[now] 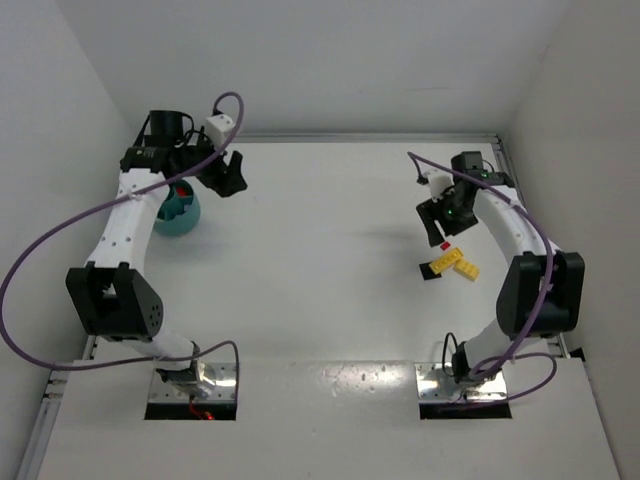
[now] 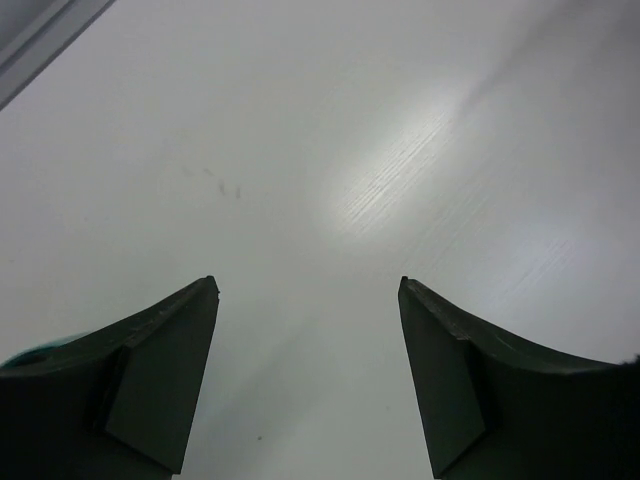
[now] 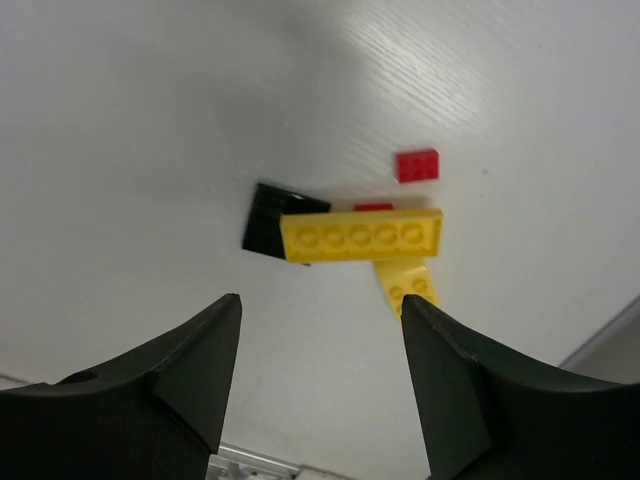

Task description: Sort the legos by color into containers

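1. Left wrist view: the left gripper (image 2: 308, 285) holds its two dark fingers (image 2: 160, 380) wide apart, with only bare table between them; a sliver of teal shows at the lower left edge, beside the left finger.
2. Right wrist view: the right gripper (image 3: 320, 300) also has its jaws well apart and holds nothing; it hangs above the table just short of the legos, and nothing stands between it and them.
3. Ahead of those fingers a long yellow plate (image 3: 362, 236) lies crosswise; a black piece (image 3: 268, 220) touches its left end and seems partly under it; a shorter yellow brick (image 3: 408, 285) pokes out below its right end; a red sliver (image 3: 373, 207) shows at its far edge; a small red brick (image 3: 417, 165) lies apart, just beyond.
4. Count: two yellow, one black, one plain red brick and that red sliver, too hidden to tell what it is.
5. One teal bowl (image 1: 185, 215) sits at the far left, well apart from the legos and partly covered by the left arm; something red shows inside, though which compartment cannot be told; the left gripper hangs near its right side.
6. White table (image 1: 320, 250), glossy with a faint grain; white walls (image 1: 320, 60) on three sides; purple cables (image 1: 240, 103) loop off both arms; metal mounting plates (image 1: 215, 378) lie at the near edge.
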